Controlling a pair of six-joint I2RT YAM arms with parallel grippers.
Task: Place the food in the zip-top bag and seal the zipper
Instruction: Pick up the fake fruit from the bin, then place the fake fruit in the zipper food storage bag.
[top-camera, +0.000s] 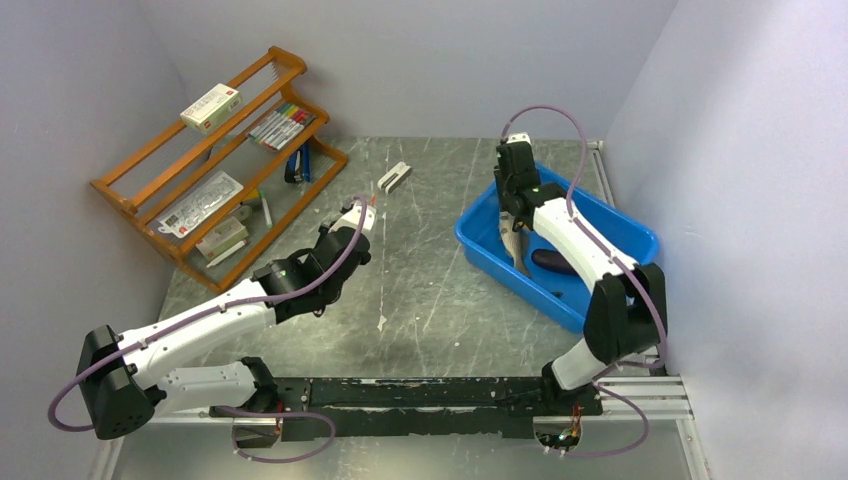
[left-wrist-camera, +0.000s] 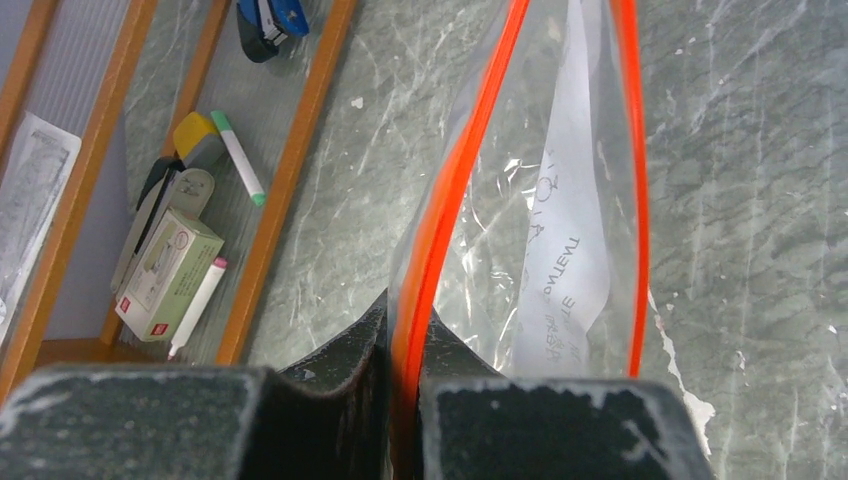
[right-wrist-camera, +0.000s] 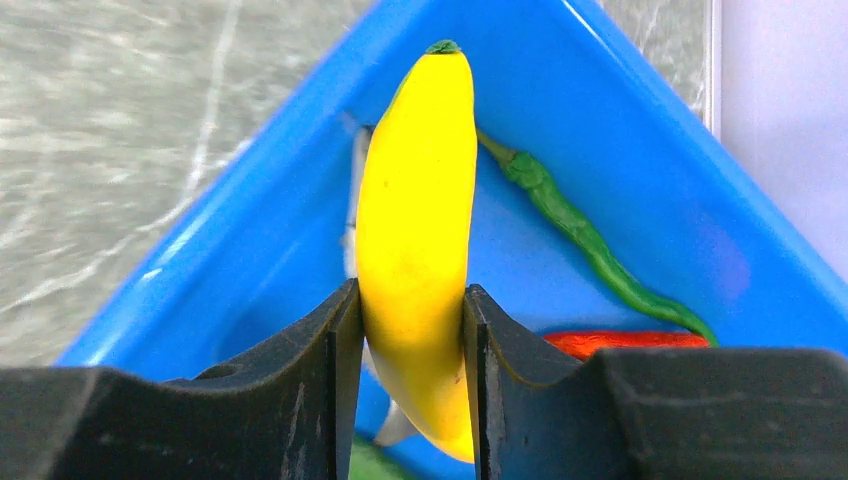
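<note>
My left gripper (left-wrist-camera: 405, 340) is shut on the zipper (left-wrist-camera: 455, 190), the red-orange strip at the mouth of the clear zip-top bag (left-wrist-camera: 490, 230). The mouth gapes, with the second strip (left-wrist-camera: 630, 180) apart to the right. In the top view the left gripper (top-camera: 355, 228) holds the bag (top-camera: 362, 210) above mid-table. My right gripper (right-wrist-camera: 410, 320) is shut on the yellow banana (right-wrist-camera: 420, 200) over the blue bin (right-wrist-camera: 640, 120). In the bin lie the green pod (right-wrist-camera: 575, 230), the red-orange chili (right-wrist-camera: 620, 342), the silver fish (top-camera: 512, 248) and the dark eggplant (top-camera: 555, 263).
A wooden rack (top-camera: 160, 195) with markers, boxes and a stapler stands at the back left, also in the left wrist view (left-wrist-camera: 285, 200). A small white object (top-camera: 394, 177) lies at the table's back. Walls close in behind and on the right of the bin (top-camera: 480, 245).
</note>
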